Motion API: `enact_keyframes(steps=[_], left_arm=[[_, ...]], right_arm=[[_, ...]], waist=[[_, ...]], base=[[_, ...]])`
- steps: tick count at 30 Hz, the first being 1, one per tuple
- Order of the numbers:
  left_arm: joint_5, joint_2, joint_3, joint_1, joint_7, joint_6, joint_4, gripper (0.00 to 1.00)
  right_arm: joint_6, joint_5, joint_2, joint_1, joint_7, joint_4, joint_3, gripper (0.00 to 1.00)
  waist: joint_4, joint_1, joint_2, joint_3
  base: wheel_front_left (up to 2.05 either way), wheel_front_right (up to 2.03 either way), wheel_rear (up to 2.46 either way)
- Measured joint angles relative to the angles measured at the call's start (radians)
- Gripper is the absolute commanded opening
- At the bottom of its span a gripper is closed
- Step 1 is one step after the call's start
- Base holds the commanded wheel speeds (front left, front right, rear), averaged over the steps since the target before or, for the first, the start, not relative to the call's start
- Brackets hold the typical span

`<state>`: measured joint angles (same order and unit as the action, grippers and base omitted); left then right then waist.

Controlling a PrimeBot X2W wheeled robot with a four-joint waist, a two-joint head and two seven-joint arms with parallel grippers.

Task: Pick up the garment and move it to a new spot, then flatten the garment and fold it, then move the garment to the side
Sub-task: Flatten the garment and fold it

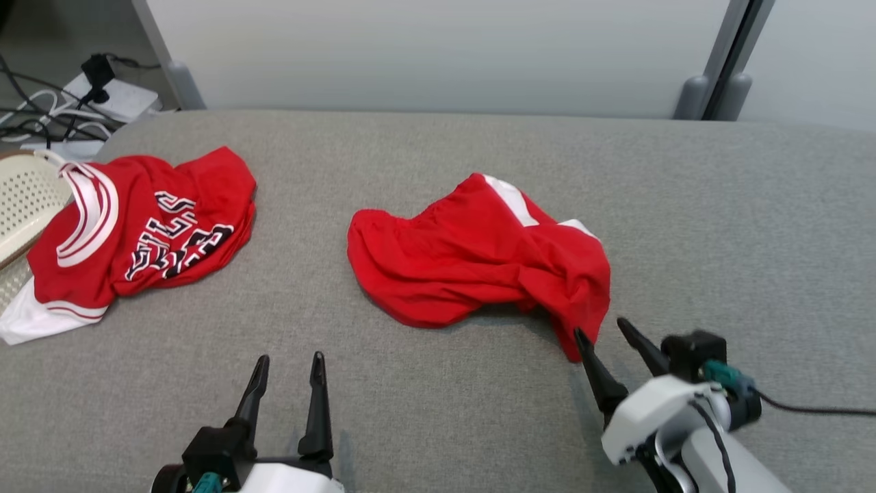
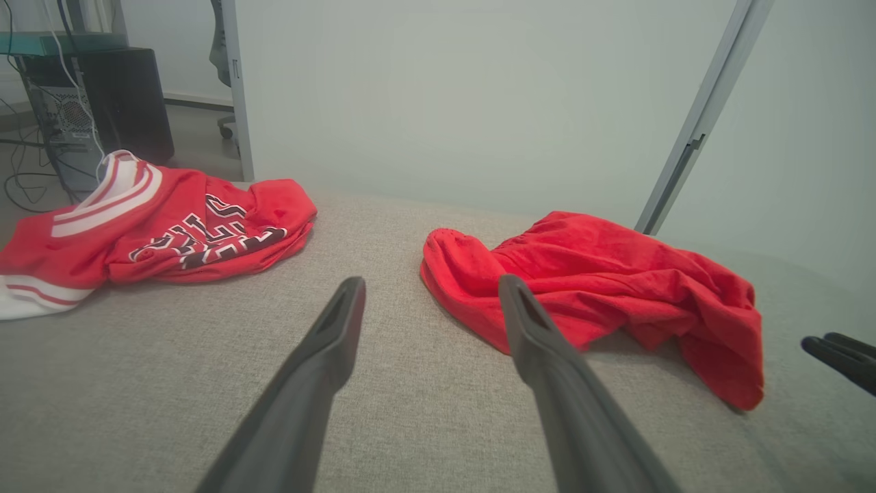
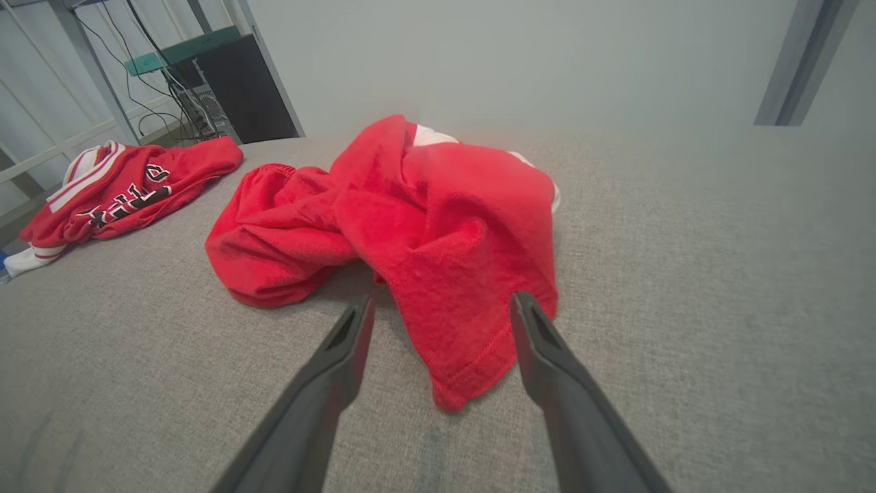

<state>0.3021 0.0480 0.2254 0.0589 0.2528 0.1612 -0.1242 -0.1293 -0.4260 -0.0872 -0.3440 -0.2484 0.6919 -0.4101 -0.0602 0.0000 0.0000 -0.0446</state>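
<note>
While the red shorts (image 1: 479, 253) lie crumpled in the middle of the grey table (image 1: 438, 150) in the head view, the right gripper (image 1: 600, 326) sits with its jaws apart at the near right corner of the cloth. One finger is touching that corner or just short of it; I cannot tell which. The left gripper (image 1: 289, 356) hangs near the front edge, jaws apart too, well clear of the shorts. A red jersey (image 1: 137, 233) lies at the far left, partly over a pale basket (image 1: 27, 198), so a wide carry to that side could drag the shorts onto it

In the left wrist view, the shorts lie ahead and to the right of the spread fingers, bunched in thick folds. A pinch there would likely catch several layers at once, and the cloth would then lift as a lump and refuse to spread flat

In the right wrist view, a hemmed corner of the shorts points down between the two spread fingers. Closing here takes only a thin tip, which could slip out under the weight of the rest, or a finger could dig into the table covering and snag
</note>
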Motion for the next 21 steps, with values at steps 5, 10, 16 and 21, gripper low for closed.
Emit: enact_keyframes(steps=[5, 10, 16, 21], left_arm=[[0.007, -0.001, 0.035, -0.050, 0.000, 0.008, 0.006, 1.00], [0.018, 0.000, 0.056, -0.088, 0.000, 0.014, 0.005, 1.00], [0.037, -0.001, 0.065, -0.120, 0.000, 0.025, 0.005, 1.00], [0.039, -0.001, 0.063, -0.126, 0.000, 0.026, 0.005, 1.00]], right_arm=[[0.000, 0.014, 0.003, -0.131, 0.000, 0.074, -0.026, 1.00], [0.000, 0.013, 0.009, -0.209, 0.000, 0.206, -0.059, 0.84], [0.000, -0.011, 0.016, -0.260, 0.000, 0.289, -0.137, 0.00], [0.000, -0.032, 0.009, -0.258, 0.000, 0.272, -0.189, 0.00]], waist=[[-0.026, 0.0000, 0.0000, -0.051], [-0.059, -0.0001, 0.0000, -0.090], [-0.069, 0.0000, 0.0000, -0.118], [-0.043, 0.0000, 0.0000, -0.116]], base=[[0.00, 0.00, 0.00], [0.00, 0.00, 0.00], [0.00, 0.00, 0.00], [0.00, 0.00, 0.00]])
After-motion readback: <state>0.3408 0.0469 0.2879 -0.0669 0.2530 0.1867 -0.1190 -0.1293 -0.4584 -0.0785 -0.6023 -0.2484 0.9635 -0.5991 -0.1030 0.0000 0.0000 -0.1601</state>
